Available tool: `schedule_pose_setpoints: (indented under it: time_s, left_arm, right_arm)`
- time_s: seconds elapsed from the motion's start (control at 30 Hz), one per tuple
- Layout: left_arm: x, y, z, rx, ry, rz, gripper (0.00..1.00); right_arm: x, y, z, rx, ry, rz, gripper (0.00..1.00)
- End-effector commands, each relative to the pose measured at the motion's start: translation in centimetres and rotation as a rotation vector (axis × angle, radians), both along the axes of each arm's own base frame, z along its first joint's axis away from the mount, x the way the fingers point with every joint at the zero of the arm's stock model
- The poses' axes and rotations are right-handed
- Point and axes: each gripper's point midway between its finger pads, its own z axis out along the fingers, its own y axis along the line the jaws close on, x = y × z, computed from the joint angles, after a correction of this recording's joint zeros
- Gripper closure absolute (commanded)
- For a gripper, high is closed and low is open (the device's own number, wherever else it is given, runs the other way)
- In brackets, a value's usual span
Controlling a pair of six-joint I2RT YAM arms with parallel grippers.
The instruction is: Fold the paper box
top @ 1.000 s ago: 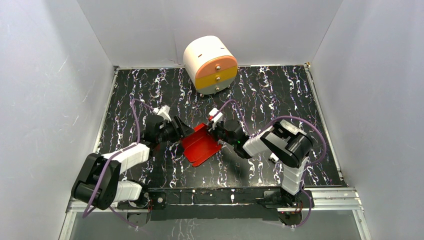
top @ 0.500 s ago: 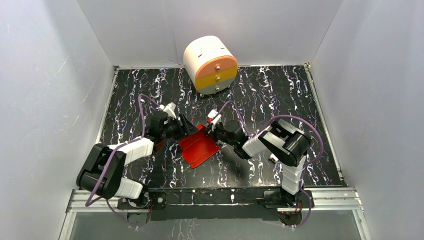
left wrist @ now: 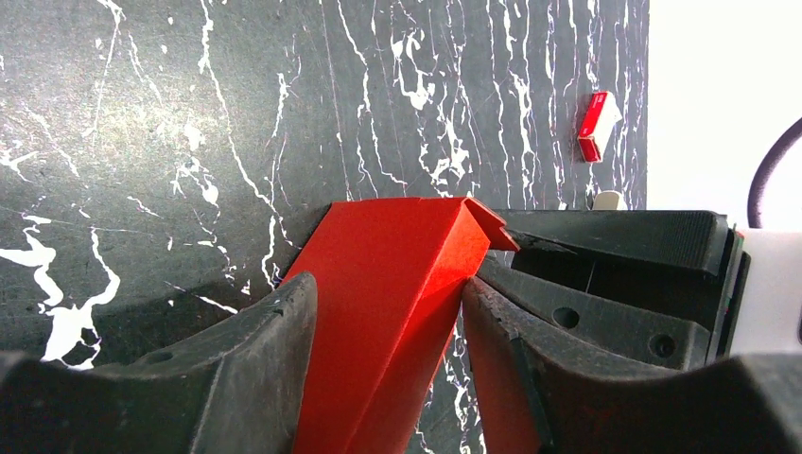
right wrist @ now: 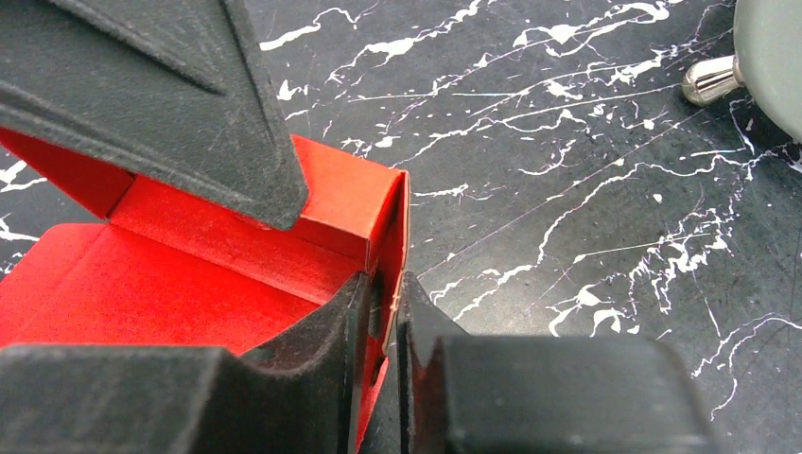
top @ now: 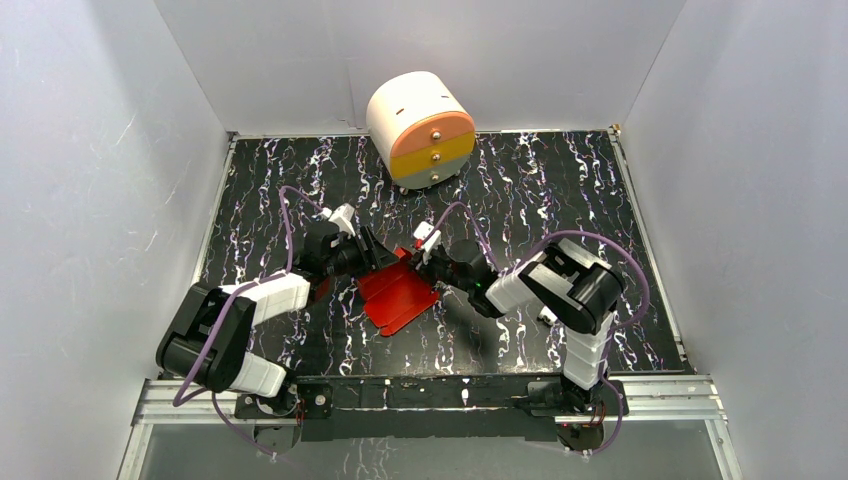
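Since a second ago my left gripper [left wrist: 383,284] has moved only a little, staying at the left edge of the paper box [top: 398,292]. The right gripper [right wrist: 385,279] has barely shifted.

My left jaws stand wide, astride a raised, folded flap of red card that fills the gap between the fingers [left wrist: 255,369]. My right jaws are narrow, and the box's upright side wall stands in the slit between them. I cannot tell whether they pinch it or merely flank it.

From the right wrist view, one broad left finger lies over the far wall of the box, close to the corner where that wall meets the side wall.

I see the box only partly formed, its floor flat on the black marbled table [top: 560,180], between the two grippers and about the middle of the surface.

Beyond it, at the back edge, stands the round white drawer unit [top: 420,130] with its orange and yellow front. From the left wrist view, a tiny red-and-white packet [left wrist: 596,125] lies on the table well apart from the box.
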Motion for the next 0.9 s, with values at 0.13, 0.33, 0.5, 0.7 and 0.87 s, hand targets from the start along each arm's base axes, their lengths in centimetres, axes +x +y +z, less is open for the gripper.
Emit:
schedule_pose_setpoints:
  time_s: [0.13, 0.33, 0.5, 0.7, 0.87]
  left_arm:
    - [0.4, 0.6, -0.5, 0.054, -0.005, 0.008, 0.46]
    - [0.3, 0.4, -0.4, 0.05, -0.013, -0.01, 0.46]
    - [0.2, 0.2, -0.5, 0.048, -0.011, -0.019, 0.46]
    - [0.3, 0.1, -0.3, 0.044, -0.017, -0.025, 0.46]
    - [0.3, 0.1, -0.1, 0.044, -0.024, -0.03, 0.46]
  right_arm:
    - [-1.8, -1.1, 0.6, -0.021, 0.02, 0.107, 0.65]
    - [-2.1, -1.8, 2.2, -0.005, 0.012, 0.162, 0.53]
    - [-1.7, -3.0, 3.8, -0.007, -0.025, 0.162, 0.51]
    - [0.4, -5.4, 5.3, -0.031, -0.049, 0.113, 0.53]
    - [2.8, -6.8, 5.8, -0.045, -0.055, 0.077, 0.58]
